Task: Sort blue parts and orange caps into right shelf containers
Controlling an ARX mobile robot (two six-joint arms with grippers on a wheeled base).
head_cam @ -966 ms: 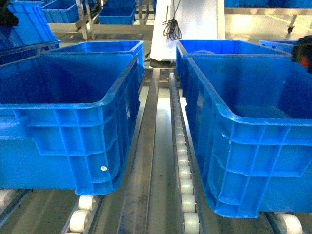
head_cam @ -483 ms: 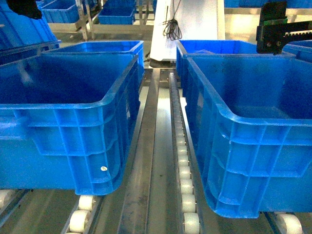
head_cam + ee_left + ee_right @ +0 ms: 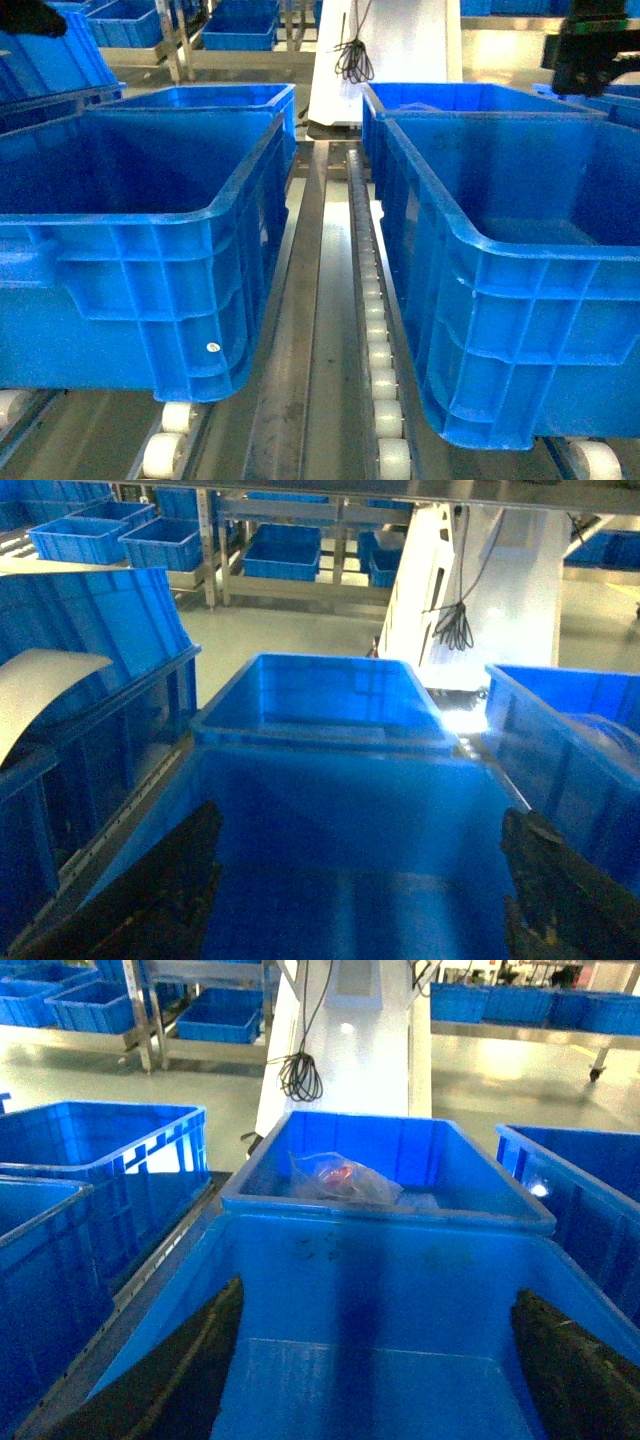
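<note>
While both my arms hang high over the roller shelf, this is how things stand:

Left gripper: my two dark fingers stand wide apart at the lower corners of my left wrist view, with nothing between them; in the head view only a dark bit of it shows at the top left corner.

Right gripper: spread just as wide, one finger low on the left and the other low on the right, holding nothing; in the head view it is a dark block at the top right, above the far rim of the right crate.

Front right crate: a deep bright-blue ribbed crate with a thick rolled rim, right under my right gripper; I see only bare blue floor in the part that shows.

Rear right crate: touching the front one end to end; a crumpled clear plastic bag with something orange-red inside lies in it.

Front left crate: same kind, under my left gripper, its inside dark blue.

Rear left crate: just behind the front left one.

Roller track: white rollers and grey metal rails run between the two rows of crates.

Background: a white post with a coiled black cable, and shelves of smaller blue bins beyond.

Blue parts and orange caps: apart from the orange-red in the bag, I cannot tell any.
</note>
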